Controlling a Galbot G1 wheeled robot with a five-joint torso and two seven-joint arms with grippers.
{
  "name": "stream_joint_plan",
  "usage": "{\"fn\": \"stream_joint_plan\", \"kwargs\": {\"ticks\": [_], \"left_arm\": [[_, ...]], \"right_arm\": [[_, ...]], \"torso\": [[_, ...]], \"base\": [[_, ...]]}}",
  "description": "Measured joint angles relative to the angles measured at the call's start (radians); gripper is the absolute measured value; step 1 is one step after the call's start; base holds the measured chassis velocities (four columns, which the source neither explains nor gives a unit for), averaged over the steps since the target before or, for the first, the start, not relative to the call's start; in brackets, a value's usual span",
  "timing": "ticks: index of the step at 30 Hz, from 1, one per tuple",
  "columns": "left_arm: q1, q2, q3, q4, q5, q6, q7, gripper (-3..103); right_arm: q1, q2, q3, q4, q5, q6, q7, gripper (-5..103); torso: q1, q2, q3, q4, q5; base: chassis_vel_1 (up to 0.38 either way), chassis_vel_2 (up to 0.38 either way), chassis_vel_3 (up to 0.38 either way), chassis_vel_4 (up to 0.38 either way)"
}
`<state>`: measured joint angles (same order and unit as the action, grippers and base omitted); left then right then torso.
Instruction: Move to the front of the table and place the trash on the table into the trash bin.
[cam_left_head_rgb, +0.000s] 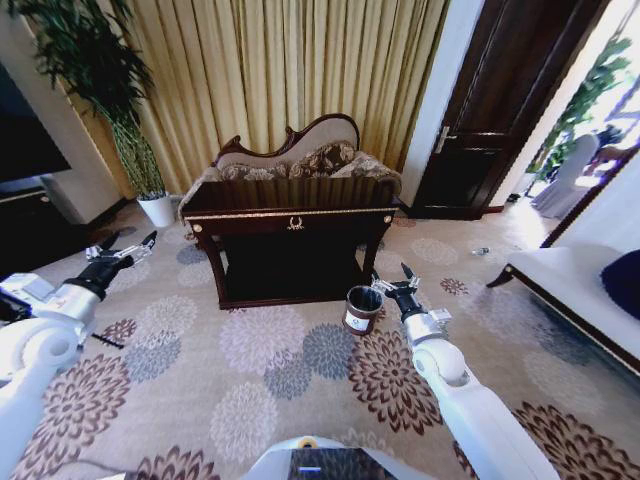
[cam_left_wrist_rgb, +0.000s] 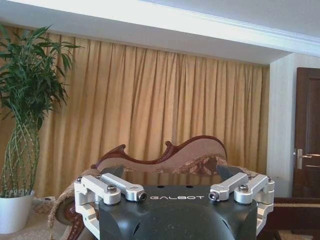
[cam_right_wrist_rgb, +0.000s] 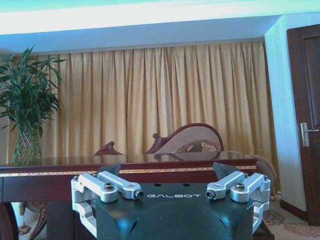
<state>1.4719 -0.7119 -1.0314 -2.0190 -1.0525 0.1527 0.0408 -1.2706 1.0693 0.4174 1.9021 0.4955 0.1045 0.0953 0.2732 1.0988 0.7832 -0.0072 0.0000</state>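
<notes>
The dark-brown table (cam_left_head_rgb: 290, 213) with gold trim stands ahead across the flowered carpet, and its edge also crosses the right wrist view (cam_right_wrist_rgb: 60, 172). I cannot make out the trash on its top from here. The small dark trash bin (cam_left_head_rgb: 362, 309) with a white label sits on the carpet by the table's front right leg. My right gripper (cam_left_head_rgb: 394, 279) hovers open just right of the bin's rim, holding nothing. My left gripper (cam_left_head_rgb: 126, 245) is raised open far to the left, away from the table. Both grippers (cam_left_wrist_rgb: 169, 172) (cam_right_wrist_rgb: 167, 170) show spread fingers in the wrist views.
A carved sofa (cam_left_head_rgb: 300, 158) stands right behind the table, before gold curtains. A potted bamboo (cam_left_head_rgb: 150, 200) is at the back left, a dark door (cam_left_head_rgb: 480, 130) at the back right. A white bench (cam_left_head_rgb: 580, 285) lines the right side. Open carpet lies between me and the table.
</notes>
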Motion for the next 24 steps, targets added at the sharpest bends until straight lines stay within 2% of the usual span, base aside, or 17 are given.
{"fn": "stream_joint_plan", "kwargs": {"ticks": [4,6,11,17,24], "left_arm": [[0.009,-0.004,-0.005,-0.003,0.001,0.0,0.0,100],[0.014,-0.007,-0.011,-0.004,0.001,-0.001,0.0,100],[0.019,-0.011,-0.014,-0.008,0.001,-0.001,0.0,100],[0.026,-0.022,-0.016,-0.016,0.003,-0.001,0.0,100],[0.049,-0.039,-0.031,-0.026,0.005,-0.001,0.0,100]], "right_arm": [[-0.001,-0.001,0.0,0.001,0.001,0.0,0.001,100],[-0.001,-0.001,-0.001,0.001,0.001,0.0,0.001,100],[0.0,-0.001,-0.007,-0.003,-0.001,0.012,0.001,100],[-0.001,0.0,-0.01,-0.009,-0.014,0.015,0.0,100],[0.0,-0.005,-0.012,-0.024,-0.028,0.013,0.001,100]], "torso": [[0.0,0.0,0.0,-0.0002,0.0006],[0.0,0.0,0.0,0.0009,0.0],[0.0,0.0,0.0,0.0003,0.0],[-0.001,0.0,0.0,0.0001,-0.0001],[0.001,-0.001,0.0,0.0,0.0]], "base": [[0.215,-0.195,-0.208,0.24],[0.214,-0.194,-0.175,0.234],[0.211,-0.201,-0.207,0.201],[0.088,-0.098,-0.118,0.07],[0.0,0.0,0.0,0.0]]}}
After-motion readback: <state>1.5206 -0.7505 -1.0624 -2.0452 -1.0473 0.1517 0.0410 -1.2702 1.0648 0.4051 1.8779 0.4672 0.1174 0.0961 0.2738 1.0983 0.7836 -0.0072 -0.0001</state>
